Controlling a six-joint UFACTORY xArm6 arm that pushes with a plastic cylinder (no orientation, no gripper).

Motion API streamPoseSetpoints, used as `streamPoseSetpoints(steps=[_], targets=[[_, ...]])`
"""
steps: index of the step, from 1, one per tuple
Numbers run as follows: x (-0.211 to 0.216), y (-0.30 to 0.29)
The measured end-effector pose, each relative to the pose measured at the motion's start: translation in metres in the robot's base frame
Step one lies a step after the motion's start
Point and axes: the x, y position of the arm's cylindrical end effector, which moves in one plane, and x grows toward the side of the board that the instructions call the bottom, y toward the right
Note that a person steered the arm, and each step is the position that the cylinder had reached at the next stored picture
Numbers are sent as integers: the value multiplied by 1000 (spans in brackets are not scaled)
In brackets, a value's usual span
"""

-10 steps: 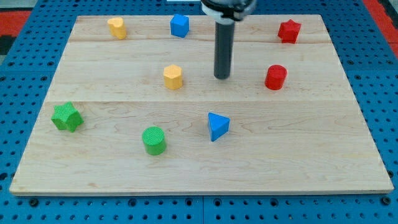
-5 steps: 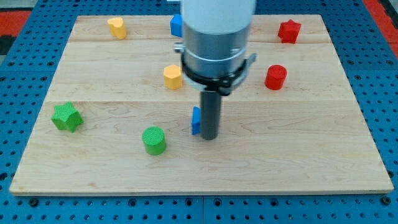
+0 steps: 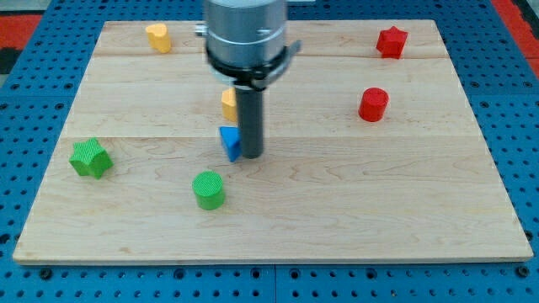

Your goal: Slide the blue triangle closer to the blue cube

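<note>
The blue triangle [image 3: 229, 142] lies a little left of the board's middle, partly hidden by my rod. My tip [image 3: 251, 156] rests against the triangle's right side. The blue cube does not show; the arm's body covers the top-middle of the board where it stood. A yellow block [image 3: 228, 103] sits just above the triangle, half hidden behind the rod.
A green cylinder [image 3: 208, 189] stands below-left of the triangle. A green star [image 3: 90, 158] is at the left edge. A yellow block [image 3: 157, 36] is at top left. A red star [image 3: 391, 41] and a red cylinder [image 3: 373, 103] are on the right.
My tip came down from the upper middle to the triangle's right side. It has pushed the triangle left and up, close under the yellow block. The arm now hides the blue cube.
</note>
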Motion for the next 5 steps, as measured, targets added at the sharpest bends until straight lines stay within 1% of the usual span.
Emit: streamPoseSetpoints(steps=[2, 3, 4, 5], targets=[[-5, -76], [-21, -84], [-42, -79], [-75, -79]])
